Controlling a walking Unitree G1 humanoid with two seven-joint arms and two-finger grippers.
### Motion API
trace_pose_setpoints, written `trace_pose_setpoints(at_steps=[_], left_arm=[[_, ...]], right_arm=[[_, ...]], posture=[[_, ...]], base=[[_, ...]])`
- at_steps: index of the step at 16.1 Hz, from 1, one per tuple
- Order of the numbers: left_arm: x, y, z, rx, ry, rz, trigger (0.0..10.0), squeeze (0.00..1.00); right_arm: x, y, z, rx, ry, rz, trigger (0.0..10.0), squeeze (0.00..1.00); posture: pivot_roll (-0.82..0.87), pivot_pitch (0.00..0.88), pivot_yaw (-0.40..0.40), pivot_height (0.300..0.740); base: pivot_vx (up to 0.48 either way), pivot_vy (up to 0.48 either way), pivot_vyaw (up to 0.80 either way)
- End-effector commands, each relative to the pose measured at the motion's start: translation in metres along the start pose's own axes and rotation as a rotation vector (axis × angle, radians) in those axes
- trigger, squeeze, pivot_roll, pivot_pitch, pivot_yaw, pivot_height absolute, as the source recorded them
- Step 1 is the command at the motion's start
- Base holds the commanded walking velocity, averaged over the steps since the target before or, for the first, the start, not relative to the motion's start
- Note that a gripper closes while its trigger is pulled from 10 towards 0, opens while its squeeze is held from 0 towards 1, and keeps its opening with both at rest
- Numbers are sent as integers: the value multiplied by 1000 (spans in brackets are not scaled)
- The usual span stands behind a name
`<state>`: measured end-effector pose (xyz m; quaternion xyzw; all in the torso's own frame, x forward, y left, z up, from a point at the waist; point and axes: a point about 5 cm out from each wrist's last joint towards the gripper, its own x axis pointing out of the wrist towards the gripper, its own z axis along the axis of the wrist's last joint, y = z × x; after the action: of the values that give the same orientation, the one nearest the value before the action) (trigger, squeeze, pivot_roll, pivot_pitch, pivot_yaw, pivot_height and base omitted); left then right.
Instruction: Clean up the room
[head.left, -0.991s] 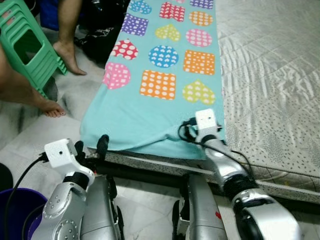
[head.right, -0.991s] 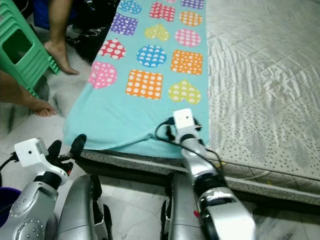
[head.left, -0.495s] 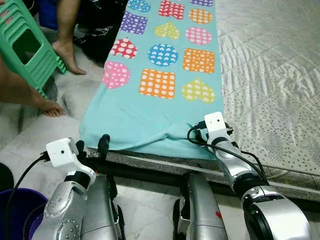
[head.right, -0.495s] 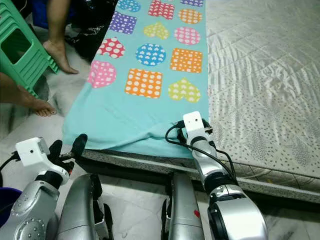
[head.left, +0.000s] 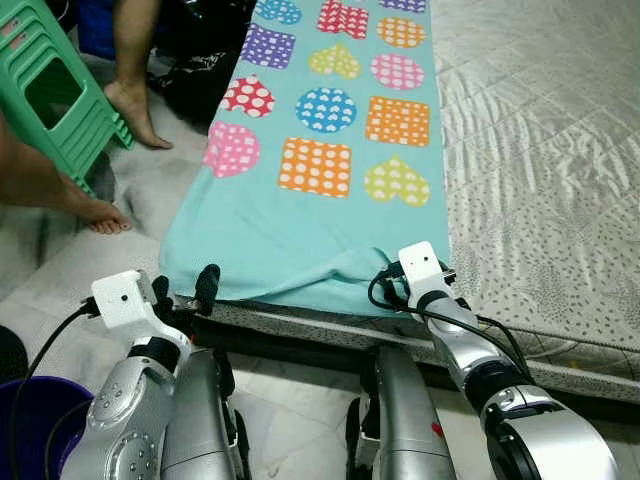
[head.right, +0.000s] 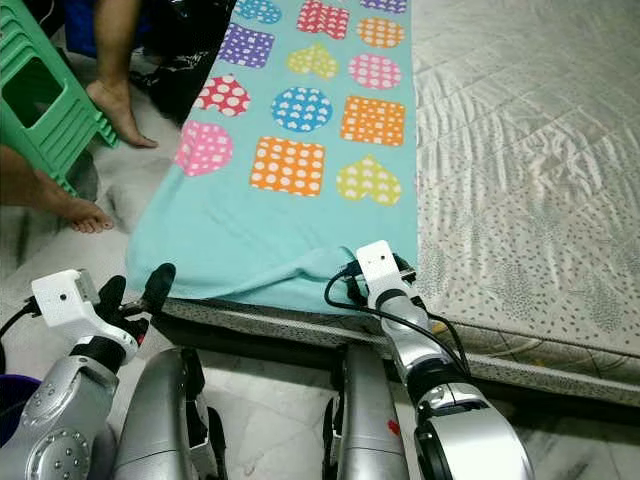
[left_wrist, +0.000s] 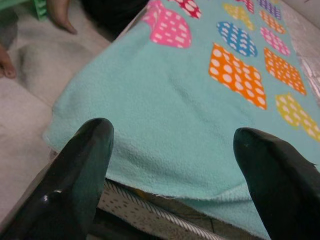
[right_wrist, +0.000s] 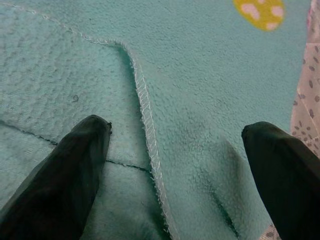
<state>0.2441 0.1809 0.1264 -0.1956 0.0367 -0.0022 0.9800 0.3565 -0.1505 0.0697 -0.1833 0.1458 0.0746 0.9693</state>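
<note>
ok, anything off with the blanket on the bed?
Yes: the teal blanket lies mostly flat, but its near hem is rucked into a fold by the right gripper, whose fingers are open over the stitched edge.

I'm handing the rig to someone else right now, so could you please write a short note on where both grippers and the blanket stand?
Right gripper: open, fingers spread over the blanket's near edge by the mattress side, where the hem is folded over; nothing gripped.
Left gripper: open, hovering just short of the blanket's near left corner, not touching it.
Blanket: teal with coloured shapes, spread flat along the mattress's left side, near edge bunched slightly at the right gripper.
Nearby: a person's feet and a green stool on the floor to the left.
Done: both grippers lined up at the near edge. Left: grasp and fold or remove the blanket.
</note>
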Motion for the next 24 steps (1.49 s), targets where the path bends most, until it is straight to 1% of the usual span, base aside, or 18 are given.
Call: trace_pose_setpoints(at_steps=[1, 5, 7, 8, 12, 15, 17, 19, 21, 24], left_arm=[[-1, 2, -6, -2, 37, 0, 10000, 0], [1, 1, -6, -3, 41, -1, 10000, 0], [2, 1, -6, -5, 38, -1, 10000, 0], [3, 2, -6, -6, 36, -1, 10000, 0], [5, 1, -6, -8, 28, -4, 10000, 0], [7, 0, -5, -9, 22, -7, 10000, 0], [6, 2, -5, -8, 18, -4, 10000, 0], [6, 3, -4, -5, 15, -1, 10000, 0], [6, 4, -4, -4, 12, 0, 10000, 0], [7, 4, -4, -3, 12, -5, 10000, 0]], right_arm=[[-3, 1, -12, -7, 43, 0, 0, 0], [0, -4, -2, 5, 11, -31, 0, 0], [0, -9, -2, 44, 13, -48, 0, 0], [-1, -12, -2, 80, 14, -61, 0, 0], [-2, -19, -2, 100, -7, -71, 0, 0], [-4, -19, -3, 120, -24, -46, 0, 0], [-5, -19, -4, 147, -26, -39, 0, 0], [-7, -20, -5, 155, -36, -24, 0, 0], [-12, -22, -10, 181, -31, -4, 0, 0], [-16, -24, -16, 188, -22, -2, 0, 0]], posture=[[101, 276, -66, 546], [97, 270, -68, 546], [90, 264, -69, 546], [88, 262, -68, 546], [78, 256, -68, 546], [77, 251, -68, 546], [79, 249, -70, 546], [79, 248, -72, 546], [77, 244, -70, 546], [71, 239, -65, 546]], base=[[0, 0, 0], [0, 0, 0], [0, 0, 0], [0, 0, 0], [0, 0, 0], [0, 0, 0], [0, 0, 0], [0, 0, 0], [0, 0, 0], [0, 0, 0]])
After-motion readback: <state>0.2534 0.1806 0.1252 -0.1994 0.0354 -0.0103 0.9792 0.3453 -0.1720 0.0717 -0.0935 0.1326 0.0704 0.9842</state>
